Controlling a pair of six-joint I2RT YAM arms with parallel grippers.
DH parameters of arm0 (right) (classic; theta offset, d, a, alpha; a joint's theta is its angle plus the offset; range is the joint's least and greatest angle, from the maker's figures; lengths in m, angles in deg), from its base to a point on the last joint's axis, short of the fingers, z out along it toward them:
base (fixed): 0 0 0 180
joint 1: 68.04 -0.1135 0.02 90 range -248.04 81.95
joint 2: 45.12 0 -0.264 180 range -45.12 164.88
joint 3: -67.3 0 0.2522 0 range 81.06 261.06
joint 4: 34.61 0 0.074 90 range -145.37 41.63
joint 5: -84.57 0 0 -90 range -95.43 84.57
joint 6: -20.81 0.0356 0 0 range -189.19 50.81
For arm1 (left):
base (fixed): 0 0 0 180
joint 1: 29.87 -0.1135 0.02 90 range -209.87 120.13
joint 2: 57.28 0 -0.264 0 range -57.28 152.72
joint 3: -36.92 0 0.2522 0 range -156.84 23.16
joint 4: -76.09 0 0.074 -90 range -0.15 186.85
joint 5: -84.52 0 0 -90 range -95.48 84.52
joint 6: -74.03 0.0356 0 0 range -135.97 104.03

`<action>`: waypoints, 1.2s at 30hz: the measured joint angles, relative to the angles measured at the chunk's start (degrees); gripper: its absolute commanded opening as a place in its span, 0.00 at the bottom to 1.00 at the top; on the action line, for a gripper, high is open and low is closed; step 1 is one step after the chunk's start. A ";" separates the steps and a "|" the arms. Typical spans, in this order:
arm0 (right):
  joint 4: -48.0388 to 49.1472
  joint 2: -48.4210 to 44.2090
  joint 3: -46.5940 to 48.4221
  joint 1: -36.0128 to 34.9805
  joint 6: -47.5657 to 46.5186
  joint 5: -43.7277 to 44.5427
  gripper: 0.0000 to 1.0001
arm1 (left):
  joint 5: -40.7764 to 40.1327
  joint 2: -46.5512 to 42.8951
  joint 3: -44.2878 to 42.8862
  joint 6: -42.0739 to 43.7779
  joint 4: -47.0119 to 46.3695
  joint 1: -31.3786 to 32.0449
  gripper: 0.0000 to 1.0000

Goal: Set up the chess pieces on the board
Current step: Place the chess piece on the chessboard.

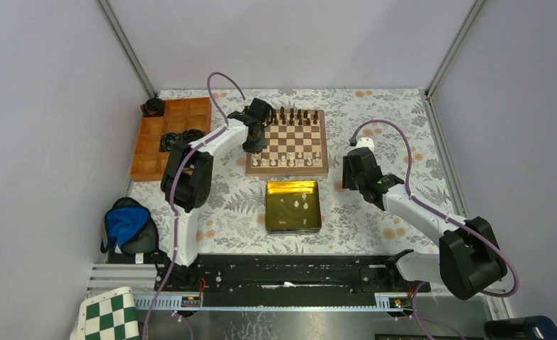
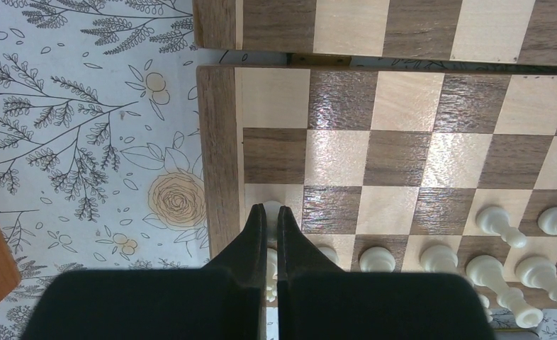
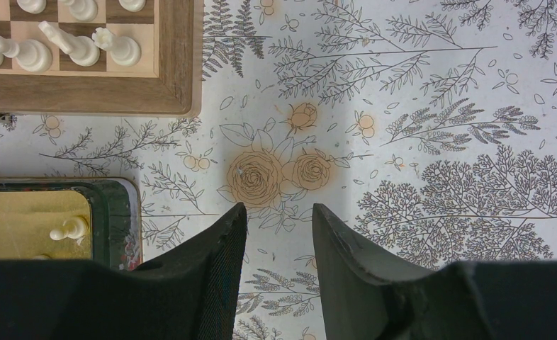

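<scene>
Standing in the two near rows of the board [image 1: 297, 139], most of the chess pieces [image 1: 290, 159] are seen as tiny cream-white figures. The far rows are occupied by dark brown pieces [image 1: 293, 115]. A few more cream pieces lie in an open gold-lined tin [image 1: 268, 210] set just in front of the board. The board is made of dark brown and cream squares with a tan wooden rim, and a seam is visible across its middle.

The left arm [image 1: 190, 166] is reached forward and bent at the elbow. The left pincer [image 1: 254, 145] is pointed down over the board's near left corner, fingers pressed together. A cream piece shows at the tips; whether it is pinched cannot be told. The right arm [image 1: 417, 209] is stretched low. The right pincer [image 3: 279, 212] is held spread above bare cloth [image 1: 375, 113], to the right of the board and tin.

The tabletop is covered by this floral cloth and enclosed by pale grey walls [image 1: 49, 106]. An orange compartment tray [image 1: 148, 152] is placed at the far left, a blue bag [image 1: 125, 223] nearer, and a green-and-white checkered mat [image 1: 109, 315] at the near corner.
</scene>
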 measured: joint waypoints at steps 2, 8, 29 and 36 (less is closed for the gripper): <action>0.00 0.07 0.00 0.00 0.00 0.00 0.46 | 0.00 0.09 0.02 0.00 0.00 0.00 0.00; 0.00 0.09 0.00 0.02 0.00 -0.02 0.46 | -0.02 0.20 0.35 -0.02 -0.04 0.00 0.03; 0.00 0.28 0.00 0.02 0.02 -0.04 0.46 | -0.02 0.20 1.16 -0.46 -0.83 -0.35 0.26; -0.02 0.28 0.00 0.02 0.02 -0.04 0.46 | -0.07 0.15 1.25 -0.48 -0.90 -0.37 0.35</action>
